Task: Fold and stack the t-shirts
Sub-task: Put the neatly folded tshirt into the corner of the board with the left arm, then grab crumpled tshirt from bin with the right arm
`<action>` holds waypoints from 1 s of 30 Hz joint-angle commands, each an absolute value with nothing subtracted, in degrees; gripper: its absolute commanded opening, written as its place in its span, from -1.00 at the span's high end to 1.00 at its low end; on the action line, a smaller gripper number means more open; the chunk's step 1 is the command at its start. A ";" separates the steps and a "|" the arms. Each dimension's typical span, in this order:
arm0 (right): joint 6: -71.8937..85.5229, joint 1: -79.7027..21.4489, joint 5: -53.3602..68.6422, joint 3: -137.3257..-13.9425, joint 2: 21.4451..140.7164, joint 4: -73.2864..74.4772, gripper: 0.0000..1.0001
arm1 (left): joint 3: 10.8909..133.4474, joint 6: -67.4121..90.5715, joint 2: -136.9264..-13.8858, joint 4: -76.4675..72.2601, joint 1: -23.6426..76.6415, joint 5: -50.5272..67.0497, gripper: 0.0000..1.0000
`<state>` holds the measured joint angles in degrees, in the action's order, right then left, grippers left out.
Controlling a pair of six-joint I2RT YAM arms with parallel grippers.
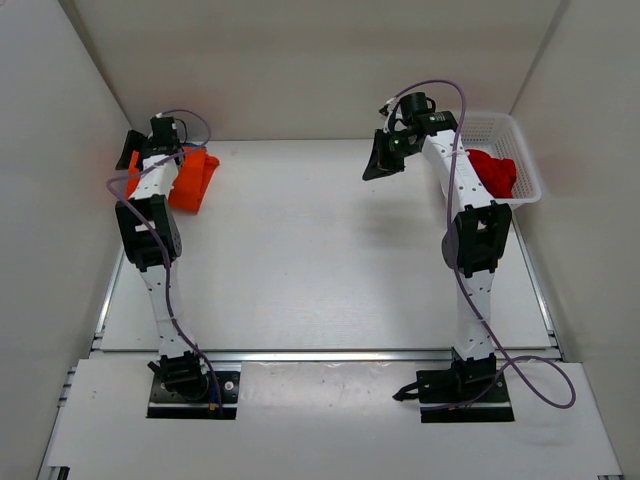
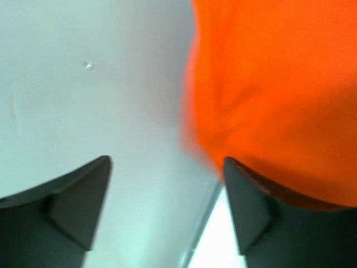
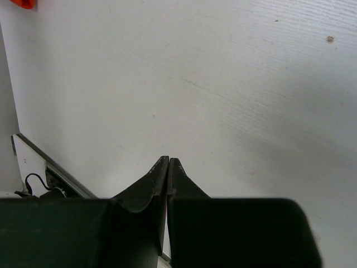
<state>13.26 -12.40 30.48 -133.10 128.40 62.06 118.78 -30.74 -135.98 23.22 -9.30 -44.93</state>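
The orange t-shirt (image 1: 192, 180) lies bunched at the far left of the table, next to the left wall. My left gripper (image 1: 131, 152) hovers at its far left side. In the left wrist view the left gripper (image 2: 167, 163) is open and empty, and the orange t-shirt (image 2: 273, 84) fills the upper right, beside the right finger (image 2: 251, 212). The deep red t-shirt (image 1: 495, 172) lies crumpled in the white basket (image 1: 520, 130) at the far right. My right gripper (image 1: 380, 162) is shut and empty above bare table, left of the basket; it also shows in the right wrist view (image 3: 168, 162). The blue t-shirt is out of view.
White walls close in the table on the left, back and right. A metal rail (image 1: 330, 355) runs along the table's near edge by the arm bases. A corner of orange cloth (image 3: 22, 3) shows at the top left of the right wrist view.
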 commanded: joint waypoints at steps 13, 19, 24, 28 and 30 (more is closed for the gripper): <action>11.17 -11.60 28.93 -134.47 126.48 61.87 1.00 | 122.86 -24.01 -125.95 30.29 -5.81 -39.33 -0.97; 10.46 -7.56 19.45 -129.65 117.87 65.12 1.00 | 125.42 -20.21 -122.70 45.58 3.93 -16.13 -0.97; 9.41 -4.49 10.29 -123.85 107.60 67.23 0.65 | 121.21 -19.69 -120.50 52.46 14.22 5.04 -0.98; 9.93 -1.15 2.03 -122.34 104.06 67.68 -0.02 | 117.96 -18.81 -121.72 57.12 18.45 19.23 -0.97; 11.51 2.63 -2.70 -124.62 105.02 66.19 -0.22 | 114.45 -18.37 -122.52 56.26 19.77 22.84 -0.98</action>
<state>10.66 -0.45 6.68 -123.20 105.01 67.46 118.04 -19.84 -123.22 51.03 20.91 9.80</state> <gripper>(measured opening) 0.585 0.985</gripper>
